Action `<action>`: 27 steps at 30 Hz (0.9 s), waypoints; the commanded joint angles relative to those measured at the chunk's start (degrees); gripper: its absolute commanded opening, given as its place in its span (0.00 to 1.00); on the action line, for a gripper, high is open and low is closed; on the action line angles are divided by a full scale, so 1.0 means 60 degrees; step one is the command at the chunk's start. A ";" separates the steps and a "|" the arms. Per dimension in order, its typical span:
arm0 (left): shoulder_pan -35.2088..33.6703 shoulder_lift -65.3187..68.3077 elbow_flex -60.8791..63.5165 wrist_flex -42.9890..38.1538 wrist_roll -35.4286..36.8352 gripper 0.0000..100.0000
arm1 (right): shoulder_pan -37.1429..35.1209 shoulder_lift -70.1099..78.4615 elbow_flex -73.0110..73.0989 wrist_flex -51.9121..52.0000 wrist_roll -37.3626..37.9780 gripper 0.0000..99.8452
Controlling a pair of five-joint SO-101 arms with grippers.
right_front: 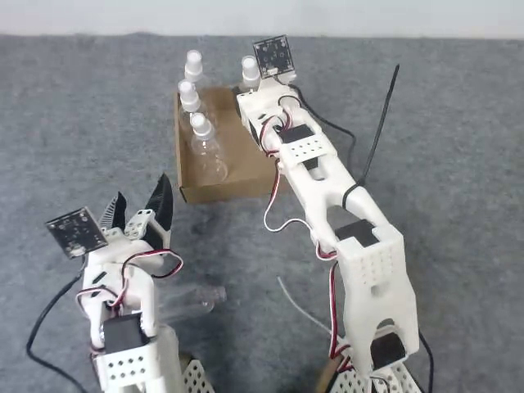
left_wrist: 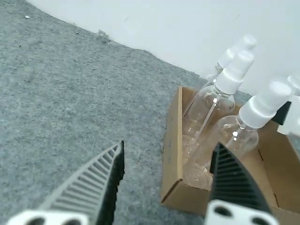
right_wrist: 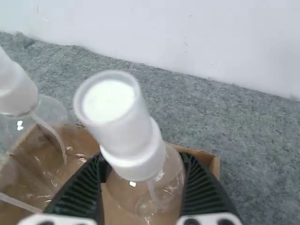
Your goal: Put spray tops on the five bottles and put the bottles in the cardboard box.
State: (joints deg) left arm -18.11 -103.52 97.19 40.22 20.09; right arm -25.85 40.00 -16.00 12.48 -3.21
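Clear plastic and top-heavy, the capped bottle (right_wrist: 119, 122) clamped by the right gripper (right_wrist: 140, 185) at the cardboard box's (right_front: 192, 192) far corner could topple into its three standing neighbours (right_front: 202, 127) if released tilted, while the left gripper (left_wrist: 168, 147) gapes empty nearby.

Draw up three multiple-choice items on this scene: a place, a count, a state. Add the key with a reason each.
1. The lying bottle is: A in the cardboard box; B upright behind the box; C on the carpet beside the left arm.
2. White spray tops in the high view: A two; B four; C five.
3. The right pincer is: A shut on a capped bottle; B open, empty; C shut on a loose top.
Key: 1 C, it lies on its side by that arm's base. 2 B, three in a row in the box, one at the right pincer. 3 A, its fingers hug the bottle under its top.
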 commanded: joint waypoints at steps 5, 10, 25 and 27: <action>-0.0044 0.0073 -0.0095 -0.0322 -0.0059 0.28 | 0.0198 -0.0007 -0.0264 0.0095 0.0088 0.14; -0.0044 0.0073 -0.0095 -0.0322 -0.0059 0.28 | 0.0183 -0.0007 -0.0190 0.0286 0.0117 0.22; -0.0044 0.0073 -0.0095 -0.0322 -0.0059 0.28 | 0.0154 -0.0095 -0.0161 0.0608 0.0117 0.28; -0.0044 0.0073 -0.0095 -0.0322 -0.0059 0.28 | 0.0168 -0.0110 -0.0161 0.0608 0.0117 0.28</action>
State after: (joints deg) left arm -18.11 -103.52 97.19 40.22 20.09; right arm -25.85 41.14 -15.91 15.12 -2.95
